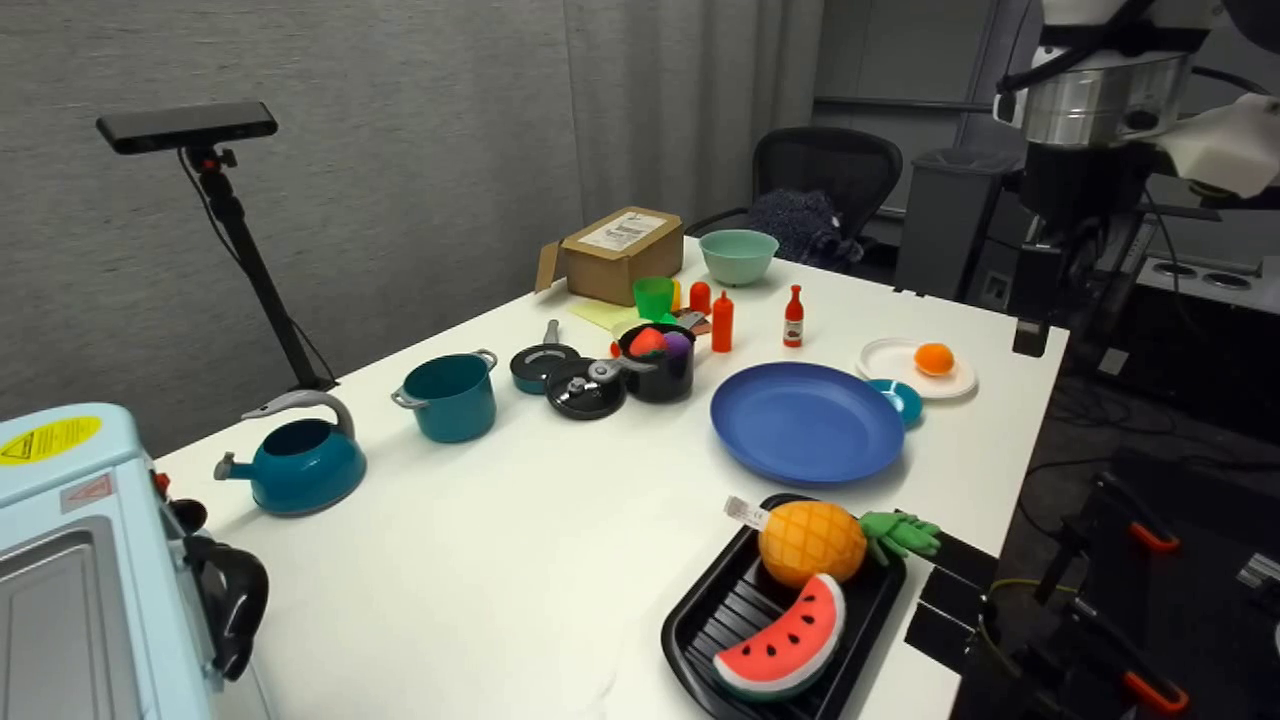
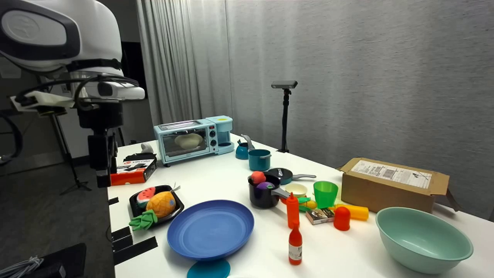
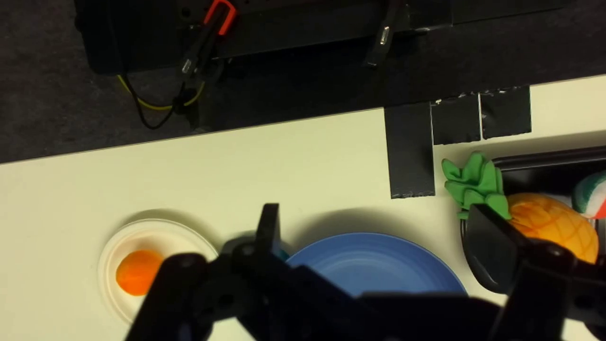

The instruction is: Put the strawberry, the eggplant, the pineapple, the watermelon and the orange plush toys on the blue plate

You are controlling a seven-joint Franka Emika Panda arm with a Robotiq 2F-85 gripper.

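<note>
The blue plate (image 1: 808, 425) lies flat with a bare surface. On the black tray (image 1: 728, 608) rest the pineapple (image 1: 811, 543), orange with green leaves, and the watermelon (image 1: 787, 640), a red slice. The orange (image 1: 934, 360) sits on a small white plate (image 1: 880, 352). Inside a black pot (image 2: 259, 200) show the red strawberry (image 2: 257, 177) and the purple eggplant (image 2: 265, 185), both partly hidden. My gripper (image 3: 376, 208) hangs above the table's edge, fingers wide apart and empty. In the wrist view, the blue plate (image 3: 374, 265) appears behind the jaws.
A teal lid (image 1: 900, 400) touches the blue plate's side. Red bottles (image 1: 722, 322), a green bowl (image 1: 738, 256) and a cardboard box (image 1: 625, 255) stand beyond the pot. A teal pot (image 1: 455, 395), a kettle (image 1: 305, 465) and a toaster oven (image 2: 189, 139) line the far side.
</note>
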